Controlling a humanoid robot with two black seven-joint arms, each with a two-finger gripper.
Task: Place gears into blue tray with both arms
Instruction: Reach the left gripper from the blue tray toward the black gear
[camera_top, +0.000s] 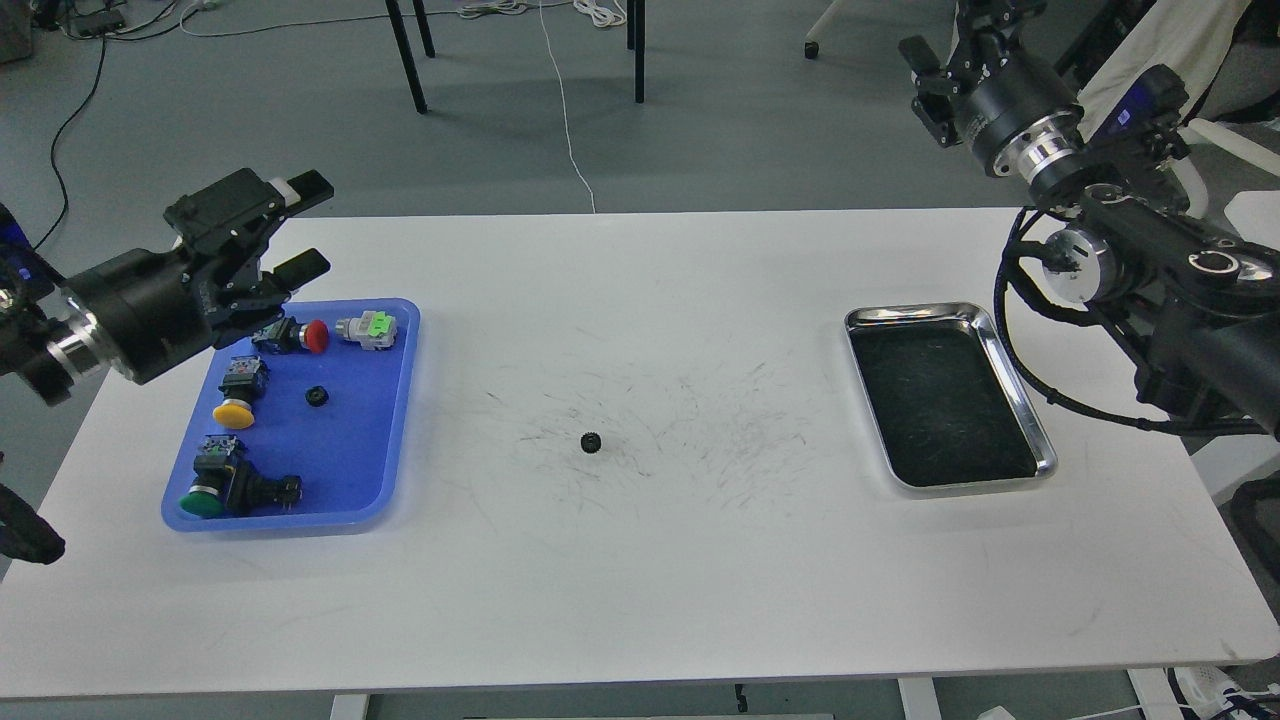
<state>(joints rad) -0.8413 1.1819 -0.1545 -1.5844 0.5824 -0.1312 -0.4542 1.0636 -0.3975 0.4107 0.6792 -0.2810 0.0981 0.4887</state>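
Note:
One small black gear (591, 441) lies alone on the white table near its middle. A second gear (317, 396) rests inside the blue tray (398, 430) at the left, among coloured push-button switches. My left gripper (308, 229) hangs open and holds nothing, above the tray's far left corner, far from the table gear. At the top right my right gripper (945, 35) is raised high beyond the table's far edge. The picture's top edge cuts off its fingers, so I cannot make out their state.
A shiny steel tray (1000, 345) with black lining sits at the right, holding nothing. Red (316, 335), yellow (232, 412) and green (201, 502) push-buttons fill the blue tray's left side. Chair legs and cables lie beyond the table.

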